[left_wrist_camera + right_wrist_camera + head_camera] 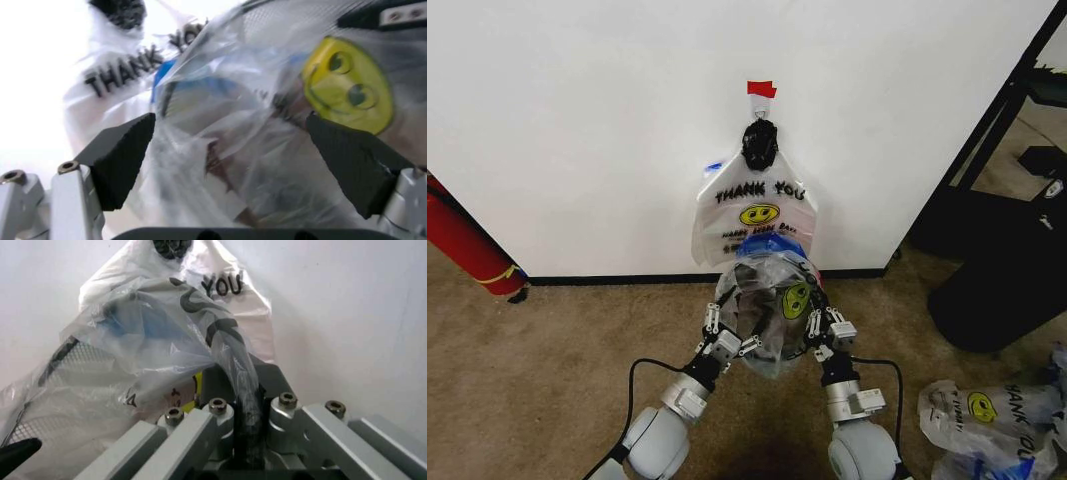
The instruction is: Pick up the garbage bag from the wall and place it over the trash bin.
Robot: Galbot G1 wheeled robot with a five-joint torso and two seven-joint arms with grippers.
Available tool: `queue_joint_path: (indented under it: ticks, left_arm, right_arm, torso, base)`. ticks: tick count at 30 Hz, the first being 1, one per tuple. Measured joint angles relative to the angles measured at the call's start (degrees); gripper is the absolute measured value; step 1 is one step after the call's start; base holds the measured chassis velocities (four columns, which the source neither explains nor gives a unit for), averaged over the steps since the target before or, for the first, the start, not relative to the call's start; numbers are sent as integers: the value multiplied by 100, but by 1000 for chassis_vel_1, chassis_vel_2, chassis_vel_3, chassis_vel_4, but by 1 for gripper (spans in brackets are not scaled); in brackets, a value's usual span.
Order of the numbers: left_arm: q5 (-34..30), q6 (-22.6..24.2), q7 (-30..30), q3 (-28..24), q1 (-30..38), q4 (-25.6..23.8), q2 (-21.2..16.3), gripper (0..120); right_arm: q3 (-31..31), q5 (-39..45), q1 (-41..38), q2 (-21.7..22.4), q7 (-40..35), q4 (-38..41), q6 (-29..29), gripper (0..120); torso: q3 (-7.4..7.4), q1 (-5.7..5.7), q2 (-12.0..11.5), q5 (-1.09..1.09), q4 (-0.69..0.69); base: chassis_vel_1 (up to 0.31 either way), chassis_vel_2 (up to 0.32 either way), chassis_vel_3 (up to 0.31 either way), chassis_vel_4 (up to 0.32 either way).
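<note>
A garbage bag (772, 300) with a yellow smiley lies draped over the trash bin, whose black mesh (40, 415) shows through the plastic. The bin stands on the carpet just before the wall (577, 120). My left gripper (723, 335) is at the bin's left side, its black pads (120, 155) spread open with the bag-covered bin beyond them. On the right side of the bin, my right gripper (825, 322) is shut on a twisted strip of the bag (230, 347). More "THANK YOU" bags (757, 215) hang from a hook under a red tape strip (761, 89).
A red cylinder (467, 245) leans by the wall at the left. A black stand and dark furniture (1007, 240) fill the right side. Loose bags (982, 410) lie on the carpet at the lower right. A black baseboard (617, 280) runs along the wall.
</note>
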State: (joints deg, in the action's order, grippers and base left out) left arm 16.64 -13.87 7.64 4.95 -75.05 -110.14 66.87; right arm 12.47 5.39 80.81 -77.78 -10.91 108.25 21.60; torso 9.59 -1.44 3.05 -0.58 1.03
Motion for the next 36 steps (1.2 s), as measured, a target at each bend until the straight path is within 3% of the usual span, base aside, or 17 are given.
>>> queue_joint_path:
  ticks: [7, 17, 26, 36]
  left_arm:
    - [95, 212, 511, -8, 101, 121, 60, 75]
    - [463, 334, 1029, -2, 127, 165, 136, 36]
    - [501, 354, 1133, 30, 76, 148, 122, 2]
    - [290, 338, 1133, 38, 87, 154, 115, 0]
  right_arm:
    - [-33, -96, 22, -48, -12, 57, 21, 1]
    - [-15, -112, 66, -64, -31, 140, 45, 1]
    - [-9, -116, 66, -66, -61, 148, 41, 1]
    - [11, -107, 45, -58, -84, 138, 19, 1]
  torso:
    - [0, 0, 0, 0, 1]
    - [0, 0, 0, 0, 0]
    - [0, 0, 0, 1, 0]
    - [0, 0, 0, 1, 0]
  base:
    - [0, 0, 0, 0]
    - [0, 0, 0, 0]
    - [0, 0, 0, 0]
    - [0, 0, 0, 0]
